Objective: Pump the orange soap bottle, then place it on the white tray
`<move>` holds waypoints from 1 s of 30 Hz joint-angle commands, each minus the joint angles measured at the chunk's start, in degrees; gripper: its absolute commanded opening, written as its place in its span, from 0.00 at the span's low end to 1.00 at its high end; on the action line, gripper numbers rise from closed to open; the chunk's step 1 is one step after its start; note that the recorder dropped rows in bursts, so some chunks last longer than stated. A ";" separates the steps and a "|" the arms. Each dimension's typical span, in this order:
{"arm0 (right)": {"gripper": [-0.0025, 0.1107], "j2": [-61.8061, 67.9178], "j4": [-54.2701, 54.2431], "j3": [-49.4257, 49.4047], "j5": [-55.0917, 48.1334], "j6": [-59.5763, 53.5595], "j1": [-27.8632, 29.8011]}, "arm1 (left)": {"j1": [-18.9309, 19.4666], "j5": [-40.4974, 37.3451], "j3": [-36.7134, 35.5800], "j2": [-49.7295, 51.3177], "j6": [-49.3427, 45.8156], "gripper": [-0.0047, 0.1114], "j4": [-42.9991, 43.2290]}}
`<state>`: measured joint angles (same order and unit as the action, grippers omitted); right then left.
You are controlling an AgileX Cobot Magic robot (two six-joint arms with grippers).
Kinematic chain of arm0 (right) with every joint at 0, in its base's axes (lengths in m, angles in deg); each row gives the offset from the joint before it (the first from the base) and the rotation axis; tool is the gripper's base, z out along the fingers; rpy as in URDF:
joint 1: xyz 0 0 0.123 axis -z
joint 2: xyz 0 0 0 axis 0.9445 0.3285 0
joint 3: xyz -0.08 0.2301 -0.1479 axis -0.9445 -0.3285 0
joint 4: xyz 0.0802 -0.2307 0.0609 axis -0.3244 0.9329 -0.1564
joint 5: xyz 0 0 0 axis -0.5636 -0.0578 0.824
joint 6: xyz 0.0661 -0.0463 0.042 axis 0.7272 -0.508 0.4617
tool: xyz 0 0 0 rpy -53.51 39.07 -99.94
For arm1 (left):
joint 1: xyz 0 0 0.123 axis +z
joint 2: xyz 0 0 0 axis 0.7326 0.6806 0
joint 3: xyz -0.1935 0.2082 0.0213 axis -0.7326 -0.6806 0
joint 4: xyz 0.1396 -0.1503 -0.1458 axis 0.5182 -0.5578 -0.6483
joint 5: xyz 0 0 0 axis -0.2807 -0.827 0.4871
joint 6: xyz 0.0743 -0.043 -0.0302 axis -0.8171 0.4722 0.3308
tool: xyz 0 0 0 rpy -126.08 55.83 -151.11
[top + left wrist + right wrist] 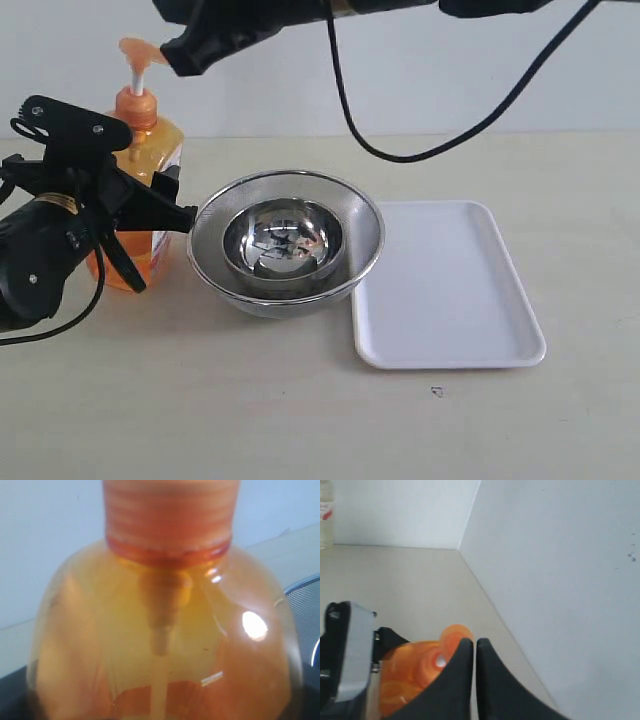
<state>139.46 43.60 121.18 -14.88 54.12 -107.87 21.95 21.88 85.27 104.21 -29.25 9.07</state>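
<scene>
The pale beige table [300, 430] runs back to a white wall. On its right side lies the white tray [450, 362], flat and rectangular, with rounded corners and a low raised rim. Just beside the tray's left edge, in the middle of the table, sit the nested steel bowls [362, 228], a small polished one inside a wider one with a mesh look.

Left of the bowls, well apart from the tray, the orange soap bottle [160, 140] stands upright on the table. It is tall and translucent amber-orange. Its shoulders round up to a ribbed orange collar [167, 515], and a red-and-white label partly shows on its front. The left wrist view looks through the plastic to a pale dip tube [160, 635] running down the middle.

The left gripper [155, 245] reaches in from the left. Its black jaws are clamped on the bottle's body, one finger across the front and one behind. One fingertip ends right at the bowls' rim.

The right gripper [474, 642] comes down from above with its two black fingers pressed nearly together and nothing between them. Its tips sit at the pump head [140, 48]; I cannot tell whether they touch it.

The pump head is a small pale orange nozzle on a thin white stem [140, 78].
</scene>
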 commanded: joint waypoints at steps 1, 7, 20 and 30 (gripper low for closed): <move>0.02 0.17 -0.19 0.99 -5.48 -4.78 -0.07 | -0.67 0.58 0.32 -0.10 -0.21 0.08 0.25; 0.02 2.09 -0.19 3.19 -4.53 -6.24 -0.07 | -2.93 2.50 0.32 -0.10 0.47 0.08 0.50; 0.02 5.45 -0.19 3.34 2.20 -6.12 -0.07 | -2.93 2.12 0.32 -0.10 0.47 0.08 -0.01; 0.02 5.50 -0.19 5.99 1.59 -6.22 -0.07 | -2.93 2.15 0.42 -0.10 0.47 0.08 -0.01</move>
<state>145.26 43.60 126.13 -13.23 48.26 -107.87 19.24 21.99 85.27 104.21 -28.77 9.09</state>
